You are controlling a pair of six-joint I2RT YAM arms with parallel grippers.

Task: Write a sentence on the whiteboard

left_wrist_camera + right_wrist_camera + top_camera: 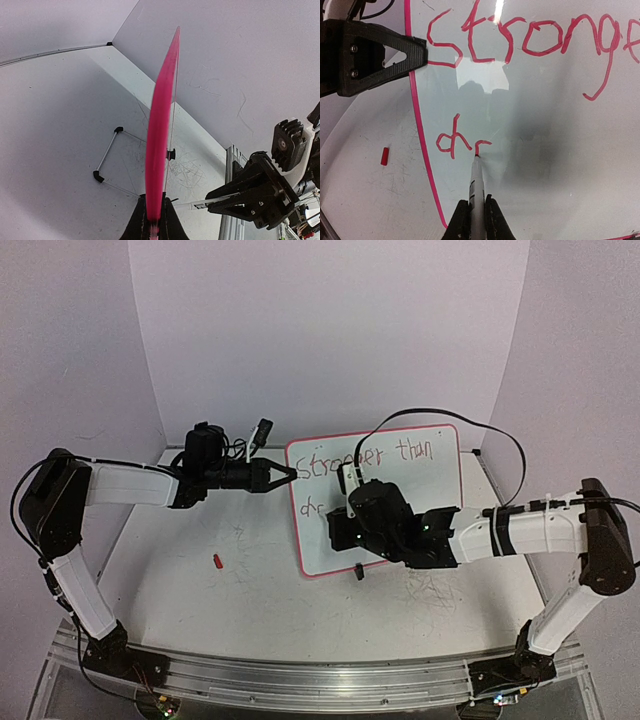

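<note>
The whiteboard (430,490), white with a pink rim, stands propped up on the table. The sentence reads "Stronger than" (372,458) on its top line, and a few letters (312,506) start a second line. My left gripper (290,475) is shut on the board's left rim, which shows edge-on in the left wrist view (161,115) between the gripper's (154,220) jaws. My right gripper (476,220) is shut on a white marker (476,185). The marker's tip touches the board at the end of the red letters "ch" and a part stroke (455,141), under "Stronger" (520,37).
A small red cap (217,561) lies on the tabletop left of the board and also shows in the right wrist view (384,156). A black clip foot (358,570) sits at the board's near edge. A thin wire bracket (107,155) with black ends lies beyond the board.
</note>
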